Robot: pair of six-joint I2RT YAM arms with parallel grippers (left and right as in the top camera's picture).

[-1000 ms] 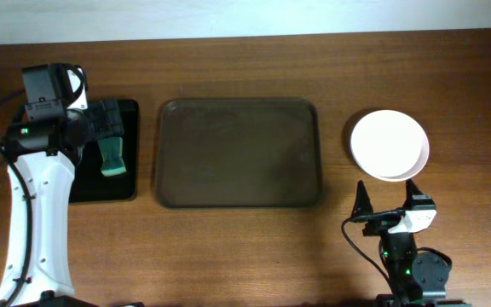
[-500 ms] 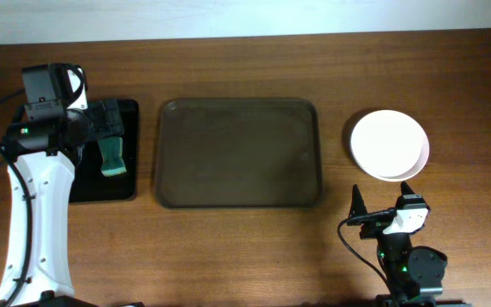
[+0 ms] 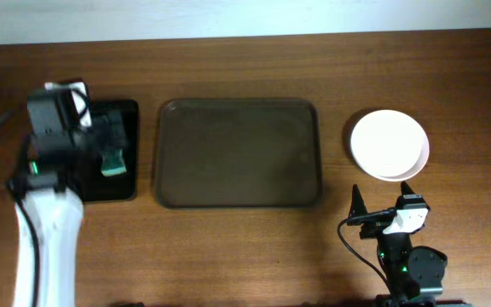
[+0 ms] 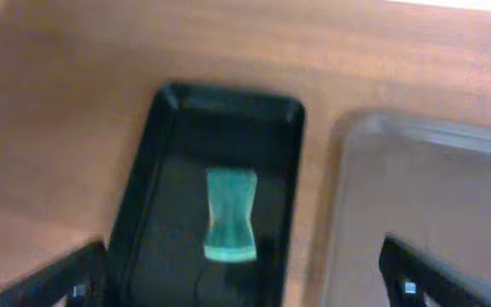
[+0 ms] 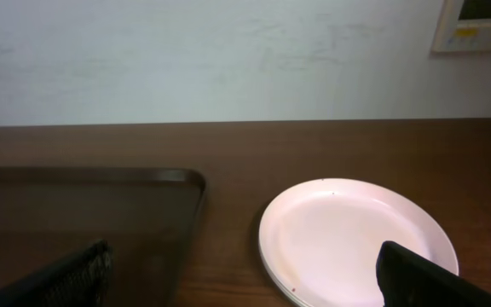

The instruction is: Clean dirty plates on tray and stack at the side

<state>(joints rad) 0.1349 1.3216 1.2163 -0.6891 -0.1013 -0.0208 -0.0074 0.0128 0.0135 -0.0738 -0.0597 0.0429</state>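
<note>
The white plates (image 3: pixel 389 144) lie stacked on the table right of the dark brown tray (image 3: pixel 239 153); the top plate looks clean. The stack also shows in the right wrist view (image 5: pixel 356 239), with the tray's corner (image 5: pixel 83 200) to its left. No plate lies on the tray. My right gripper (image 3: pixel 385 200) is open and empty, just in front of the stack. My left gripper (image 3: pixel 109 128) is open and empty above the small black tray (image 3: pixel 129 189), over a green sponge (image 3: pixel 112 159). In the left wrist view the sponge (image 4: pixel 230 213) lies in the black tray (image 4: pixel 156 153).
The brown tray's edge (image 4: pixel 416 188) shows at the right of the left wrist view. A wall with a small panel (image 5: pixel 476 24) stands behind the table in the right wrist view. The left arm's white link (image 3: pixel 45 247) reaches along the table's left side.
The left arm has shifted and its gripper has stayed above the sponge. The right gripper has hardly moved and is still now.
</note>
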